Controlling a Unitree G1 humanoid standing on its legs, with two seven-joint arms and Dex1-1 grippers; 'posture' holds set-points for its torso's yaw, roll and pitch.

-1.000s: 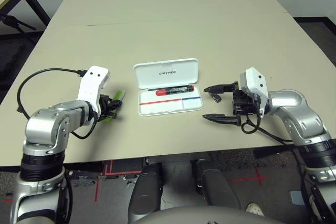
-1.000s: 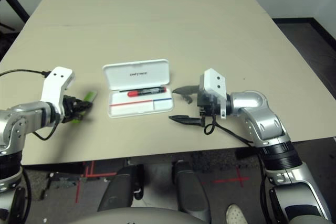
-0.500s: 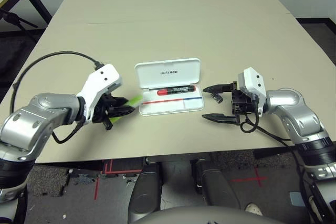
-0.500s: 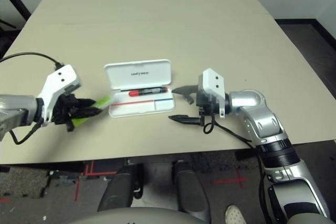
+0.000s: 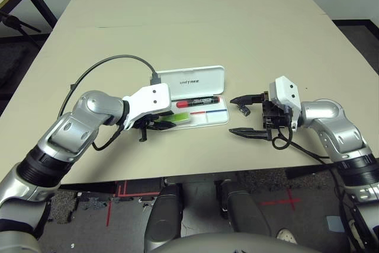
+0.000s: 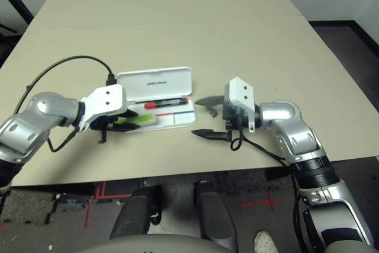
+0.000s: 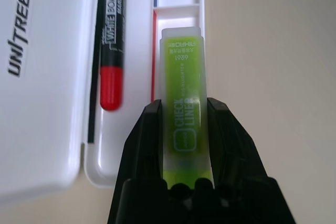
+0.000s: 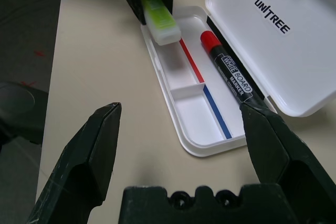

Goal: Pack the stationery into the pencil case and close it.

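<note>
Currently: left tool (image 7: 184, 145), nearer arm, gripping green highlighter (image 7: 185, 93); highlighter over white case (image 8: 188, 148), long axis roughly along the front compartments, apparently not yet lowered; right tool (image 8: 181, 150) open, empty, beside case; marker (image 7: 112, 40) inside.

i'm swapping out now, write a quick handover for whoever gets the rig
Left gripper: fingers shut on the green highlighter, held over the case's near compartments, not released.
Right gripper: open and holding nothing, to the right of the case.
Pencil case: lid open, on the table.
Marker with red cap: in the case's long compartment by the hinge.
Small dark clip-like piece: on the table, by the right gripper's far finger.
Done: marker packed.
Left: lay in the highlighter, pack the small piece, close the lid.
</note>
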